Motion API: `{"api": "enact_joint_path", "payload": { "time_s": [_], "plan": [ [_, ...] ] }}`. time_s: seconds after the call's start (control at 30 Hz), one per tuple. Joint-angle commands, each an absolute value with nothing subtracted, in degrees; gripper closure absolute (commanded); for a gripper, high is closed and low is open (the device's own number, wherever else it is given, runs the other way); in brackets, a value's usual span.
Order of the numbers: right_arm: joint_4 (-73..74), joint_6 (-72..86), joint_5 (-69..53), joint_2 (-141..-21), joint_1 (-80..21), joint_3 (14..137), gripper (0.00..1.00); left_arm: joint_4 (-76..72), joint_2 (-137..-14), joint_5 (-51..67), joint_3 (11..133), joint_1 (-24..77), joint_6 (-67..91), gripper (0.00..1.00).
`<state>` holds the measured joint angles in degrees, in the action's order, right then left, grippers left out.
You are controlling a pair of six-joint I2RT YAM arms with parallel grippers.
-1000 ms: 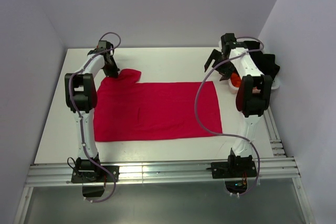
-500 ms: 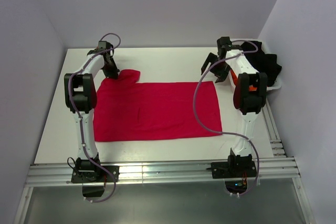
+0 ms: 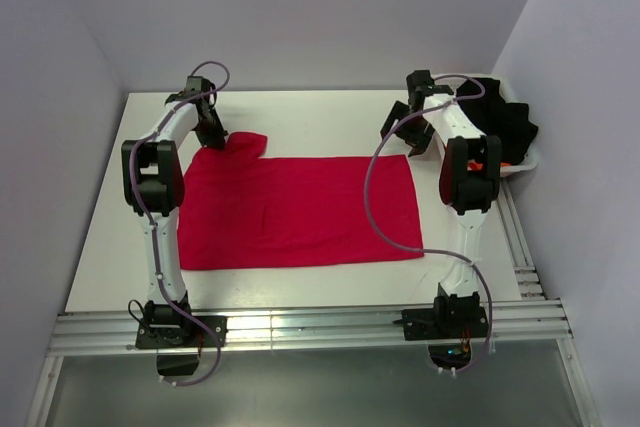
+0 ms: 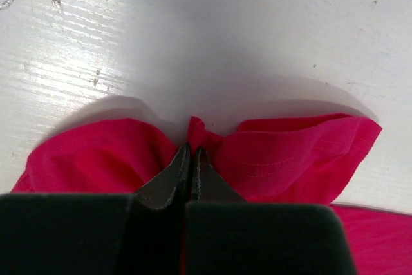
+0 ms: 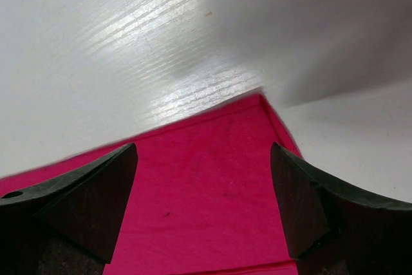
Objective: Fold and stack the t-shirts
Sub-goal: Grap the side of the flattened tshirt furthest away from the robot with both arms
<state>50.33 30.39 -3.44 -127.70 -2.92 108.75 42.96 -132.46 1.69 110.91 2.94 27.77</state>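
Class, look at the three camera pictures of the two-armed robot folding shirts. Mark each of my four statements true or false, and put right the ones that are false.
1. The left pincer is shut on a bunched part of the crimson t-shirt. True.
2. The right pincer is clamped on the shirt's far right corner. False: its jaws stand open over that corner and grip nothing.
3. The crimson t-shirt lies in the basket. False: it lies spread out on the table.
4. Black cloth lies in the white basket at the table's far right. True.
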Motion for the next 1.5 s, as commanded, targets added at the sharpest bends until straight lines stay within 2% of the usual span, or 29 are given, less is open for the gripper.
{"api": "enact_joint_path", "payload": {
  "time_s": [0.0, 0.1, 0.33, 0.5, 0.67, 0.73, 1.0, 1.07, 1.1, 1.13, 1.27, 1.33, 1.47],
  "plan": [
    [53.3, 31.8, -0.1, -132.4, -0.4, 108.1, 0.09, 44.0, -128.1, 1.9, 113.6, 3.0, 27.4, 1.00],
    [57.5, 33.4, 2.0, -134.7, -0.4, 113.5, 0.05, 45.1, -128.8, 1.8, 114.9, 3.0, 27.1, 1.00],
    [69.2, 32.9, 7.6, -139.7, -3.2, 127.7, 0.06, 45.8, -128.0, 1.8, 114.1, 3.0, 26.9, 1.00],
    [76.8, 30.0, 15.7, -143.2, -3.1, 130.3, 0.06, 46.9, -128.8, 2.6, 114.3, 3.0, 26.6, 1.00],
    [74.7, 30.6, 13.3, -141.7, -3.3, 124.5, 0.07, 47.0, -129.8, 2.7, 114.6, 3.0, 26.5, 1.00],
    [76.1, 30.9, 12.0, -142.6, -3.3, 126.0, 0.10, 47.0, -130.7, 3.4, 114.9, 3.0, 26.6, 1.00],
    [80.9, 27.7, 9.6, -148.9, -3.5, 137.9, 0.11, 46.8, -131.0, 2.4, 114.3, 3.0, 26.2, 1.00],
    [80.7, 27.0, 7.0, -148.8, -3.4, 136.2, 0.16, 47.0, -130.6, 1.7, 113.7, 3.0, 25.8, 1.00],
    [80.8, 27.0, 6.2, -148.3, -3.4, 135.0, 0.31, 46.9, -130.3, 1.4, 113.5, 3.0, 25.7, 1.00],
    [80.8, 27.2, 5.5, -147.9, -3.4, 133.6, 0.34, 46.8, -130.1, 1.1, 113.3, 3.0, 25.5, 1.00],
    [81.0, 27.8, 5.5, -145.4, -3.5, 126.1, 0.29, 47.5, -130.2, 0.3, 113.8, 3.0, 25.6, 1.00],
    [80.9, 27.7, 5.6, -144.7, -3.4, 124.2, 0.38, 48.2, -130.6, 0.3, 114.3, 3.0, 25.7, 1.00],
    [81.3, 27.7, 5.2, -144.8, -3.3, 124.4, 0.39, 46.9, -129.9, 0.3, 112.6, 3.0, 25.8, 1.00]
  ]
}}
